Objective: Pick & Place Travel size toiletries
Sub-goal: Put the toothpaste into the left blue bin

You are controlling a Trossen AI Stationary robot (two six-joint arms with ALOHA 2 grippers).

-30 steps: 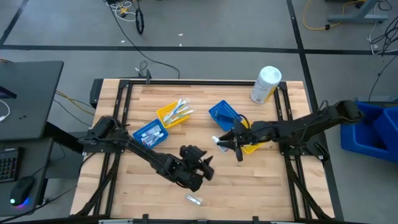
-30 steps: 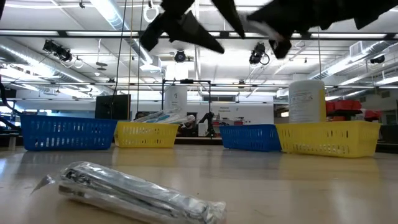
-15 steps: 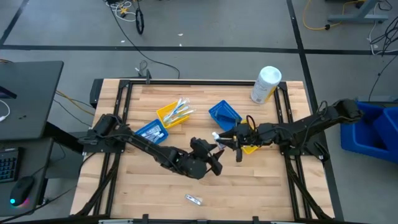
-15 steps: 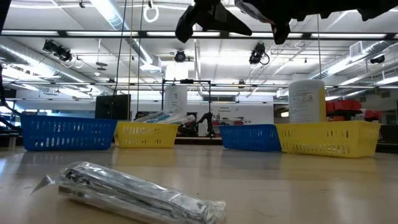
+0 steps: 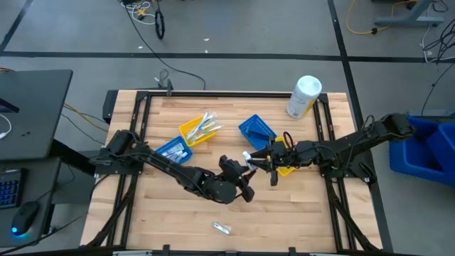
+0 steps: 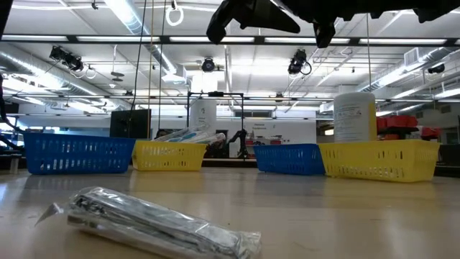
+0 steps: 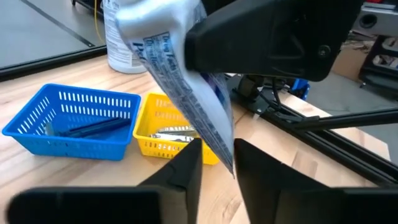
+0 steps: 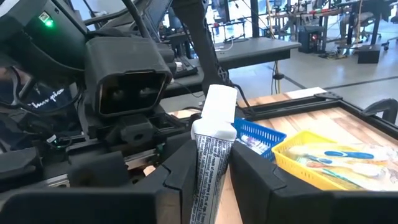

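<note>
From above, the wooden table [image 5: 178, 213] carries four small bins in a loose row across its middle: a blue bin [image 5: 173, 151] toward the left edge, a yellow bin [image 5: 197, 131] holding toothbrushes [image 5: 207, 125], a second blue bin [image 5: 256, 130] and, partly under the right arm, a second yellow bin [image 5: 287, 168]. A large white cylindrical container [image 5: 304, 96] lies by the far right corner. The right gripper [image 5: 257, 163] reaches in from the right edge to the table's centre, gripping a toothpaste tube [image 5: 248, 158]. The left gripper [image 5: 244, 182] has its tips just beside that tube. A wrapped packet [image 5: 222, 227] lies alone near the front edge, with bare wood on all sides.

At table height, the packet [image 6: 154, 221] sits close in the foreground, and the bins line up along the far side: blue [image 6: 77, 154], yellow [image 6: 169, 155], blue [image 6: 289, 158], yellow [image 6: 379, 159], with the white container [image 6: 354, 116] behind the last. Both arms hang dark at the top, well clear of the tabletop.

In the left wrist view, the left gripper's fingers [image 7: 183, 177] stand slightly parted, and the tube's crimped lower end [image 7: 186, 93] dips into the gap between them; I cannot tell whether they touch it. The right gripper's dark body clamps the tube's upper part. Behind lie a blue bin [image 7: 74, 121] and a yellow bin [image 7: 165, 134].

In the right wrist view, the right fingers [image 8: 180, 168] are closed on the tube [image 8: 210, 149], its white cap pointing away toward the left arm's camera housing [image 8: 127, 81].
</note>
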